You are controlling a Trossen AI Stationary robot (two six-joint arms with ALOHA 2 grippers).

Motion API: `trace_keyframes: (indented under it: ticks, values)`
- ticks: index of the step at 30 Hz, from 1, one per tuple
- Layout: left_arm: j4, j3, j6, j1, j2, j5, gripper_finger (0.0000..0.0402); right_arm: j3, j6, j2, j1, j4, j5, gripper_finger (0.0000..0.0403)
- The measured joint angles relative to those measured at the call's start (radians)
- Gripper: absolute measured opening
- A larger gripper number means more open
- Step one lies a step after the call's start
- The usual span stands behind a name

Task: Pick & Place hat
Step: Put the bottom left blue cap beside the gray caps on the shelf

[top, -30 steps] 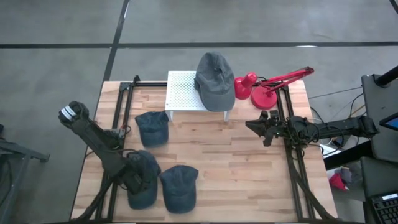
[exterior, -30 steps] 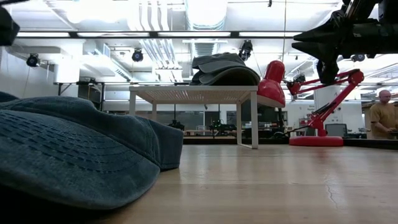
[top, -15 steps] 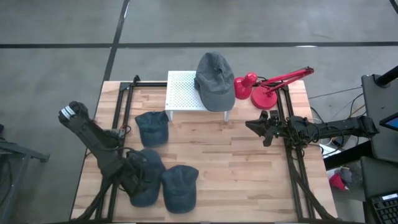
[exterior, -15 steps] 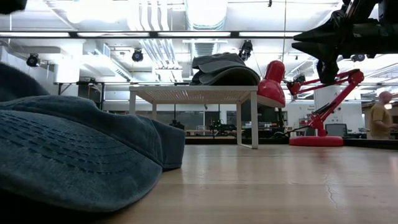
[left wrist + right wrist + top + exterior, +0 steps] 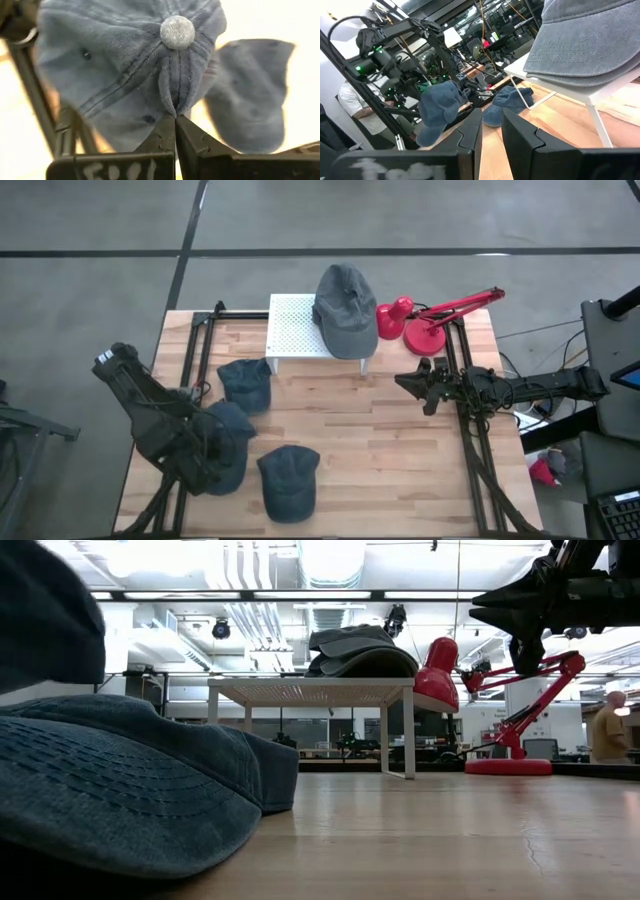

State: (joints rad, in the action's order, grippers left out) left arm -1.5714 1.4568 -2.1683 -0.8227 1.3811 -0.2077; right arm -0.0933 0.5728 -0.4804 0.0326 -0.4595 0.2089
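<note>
My left gripper (image 5: 175, 119) is shut on a blue denim cap (image 5: 222, 446) over the table's near left part. The cap shows at the upper left of the low view (image 5: 48, 610). Two more blue caps lie on the wood: one (image 5: 245, 385) in front of the white stand, one (image 5: 288, 481) near the near edge, which fills the low view's foreground (image 5: 130, 790). A grey cap (image 5: 345, 308) rests on the white perforated stand (image 5: 292, 325). My right gripper (image 5: 412, 386) hovers nearly shut over the table's right side, touching nothing. My left gripper pinches a raised fold of the cap's crown (image 5: 175, 102), a short way from the top button (image 5: 177, 32), between its two fingers. It comes from above, pointing down. The cap hangs below the fingers, lifted clear of the table.
A red desk lamp (image 5: 425, 320) stands at the far right, beside the stand. Black frame rails (image 5: 465, 430) run along both table sides. Bare wood lies in the middle and near right. A person (image 5: 610, 730) shows in the room beyond.
My left gripper has risen and drawn a little toward the far edge, staying shut on the cap. The cap has come up off the table and now hangs clear, away from the cap by the near edge.
</note>
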Motion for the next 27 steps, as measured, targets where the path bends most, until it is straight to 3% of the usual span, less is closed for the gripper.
trace_keyframes:
  ticks: [16, 21, 27]
  values:
    - [0.000, 0.117, 0.061, 0.042, 0.009, -0.394, 0.0000, 0.000, 0.001, 0.000, 0.000, 0.000, 0.000, 0.0068]
    - [0.000, 0.136, 0.194, 0.150, 0.009, -0.500, 0.0000, 0.000, 0.000, 0.000, 0.000, 0.000, 0.000, 0.0068]
    - [0.001, 0.206, 0.470, 0.351, 0.009, -0.561, 0.0000, 0.000, 0.000, 0.000, 0.000, 0.000, 0.000, 0.0068]
